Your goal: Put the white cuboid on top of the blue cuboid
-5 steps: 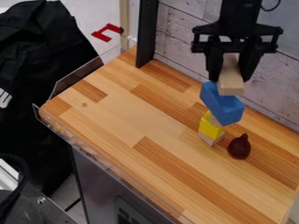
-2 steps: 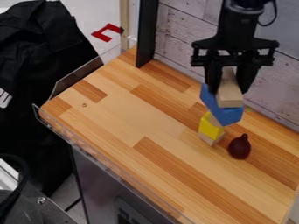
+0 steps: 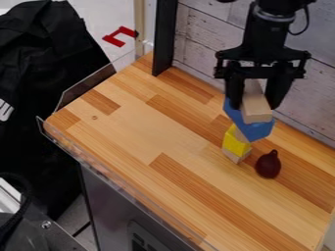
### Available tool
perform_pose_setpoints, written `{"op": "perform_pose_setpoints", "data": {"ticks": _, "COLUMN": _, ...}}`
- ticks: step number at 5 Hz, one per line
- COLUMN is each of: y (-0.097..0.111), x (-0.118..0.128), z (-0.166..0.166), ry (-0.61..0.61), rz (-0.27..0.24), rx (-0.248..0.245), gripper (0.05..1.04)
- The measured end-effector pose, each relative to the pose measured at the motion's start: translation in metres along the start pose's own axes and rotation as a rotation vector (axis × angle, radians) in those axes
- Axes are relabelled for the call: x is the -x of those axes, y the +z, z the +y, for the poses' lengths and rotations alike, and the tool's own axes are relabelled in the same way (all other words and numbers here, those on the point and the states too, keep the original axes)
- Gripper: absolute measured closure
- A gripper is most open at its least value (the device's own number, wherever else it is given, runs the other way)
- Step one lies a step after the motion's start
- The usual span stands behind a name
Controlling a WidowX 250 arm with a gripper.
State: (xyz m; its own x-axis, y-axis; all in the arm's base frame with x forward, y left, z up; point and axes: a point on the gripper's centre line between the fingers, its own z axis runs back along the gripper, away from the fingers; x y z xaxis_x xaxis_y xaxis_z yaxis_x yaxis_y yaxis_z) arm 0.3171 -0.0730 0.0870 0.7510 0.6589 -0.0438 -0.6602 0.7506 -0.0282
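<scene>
Step in hand: placement, judged to be at the point of release. The pale, wood-toned piece taken to be the white cuboid point(image 3: 256, 112) is at the right of the frame, above and overlapping the blue cuboid point(image 3: 256, 130); it appears to rest there, though the contact is largely hidden. The gripper point(image 3: 254, 106) is at the upper right, its fingers parted to either side of the white cuboid and seemingly a little wider than it, so I judge the hold let go.

Next move: a straight, slow lift clear of the piece. Risk noted: a finger brushing either cuboid could topple the stack, as the blue cuboid overhangs the narrower yellow block point(image 3: 235, 143) beneath.

Surface: a wooden worktop point(image 3: 140, 122) of mixed light and darker strips. A dark red, pear-shaped item point(image 3: 268, 165) stands just beside the stack, at the right.

Room: whitewashed plank wall point(image 3: 208, 29) behind, upper right; black upright post point(image 3: 164, 39) at upper centre; black cloth point(image 3: 49, 63) at upper left; a red bracket-shaped piece point(image 3: 120, 37) near it.
</scene>
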Motion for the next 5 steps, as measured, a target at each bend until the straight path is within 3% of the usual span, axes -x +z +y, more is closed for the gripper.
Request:
{"op": "perform_pose_setpoints", "data": {"ticks": 1, "y": 0.001, "x": -0.003, "z": 0.002, "ry": 0.004, "rz": -0.013, "rx": -0.008, "gripper": 0.078}}
{"op": "perform_pose_setpoints", "data": {"ticks": 2, "y": 0.007, "x": -0.003, "z": 0.003, "ry": 0.002, "rz": -0.018, "rx": 0.006, "gripper": 0.083}}
{"op": "perform_pose_setpoints", "data": {"ticks": 4, "y": 0.058, "x": -0.011, "z": 0.024, "ry": -0.002, "rz": -0.071, "rx": 0.086, "gripper": 0.083}}
{"op": "perform_pose_setpoints", "data": {"ticks": 5, "y": 0.075, "x": -0.015, "z": 0.058, "ry": -0.082, "rz": -0.078, "rx": 0.083, "gripper": 0.083}}
